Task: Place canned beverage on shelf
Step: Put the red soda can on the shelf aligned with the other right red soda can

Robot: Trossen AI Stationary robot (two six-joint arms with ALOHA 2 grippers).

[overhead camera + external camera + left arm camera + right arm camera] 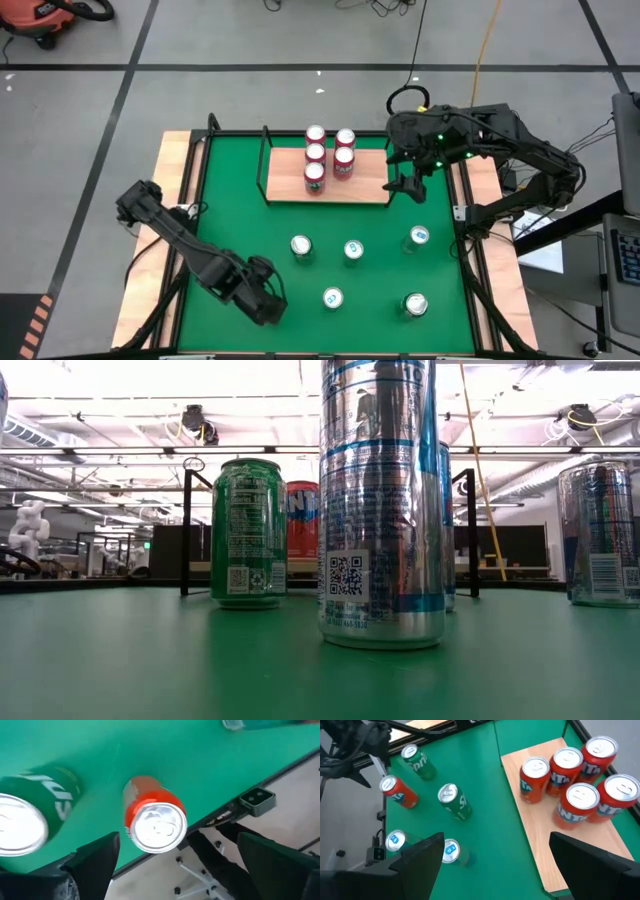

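Your next can is the red can standing upright on the green mat, near the mat's front edge and just ahead of the left gripper. That gripper is released, its fingers spread wide to either side of the can and not touching it, with nothing between them. A green can stands beside the red one, close enough to be knocked if you swing in carelessly.

Expect the red can to be stiff but thin-walled: it looks sealed (the tab lies flat on the lid), so I judge it full and fairly heavy for its size. The painted metal side is smooth and probably slippery, and it will dent if you squeeze hard. Take it on the round body about halfway up, fingers on opposite sides, not on the rim. Keep it upright as you lift, since a tall narrow can tips easily.

The shelf sits at the back of the mat, well apart from this can, with five red cans already clustered on it. Bare board shows towards its front and right.

The right gripper waits by the shelf's right edge, also released and empty.
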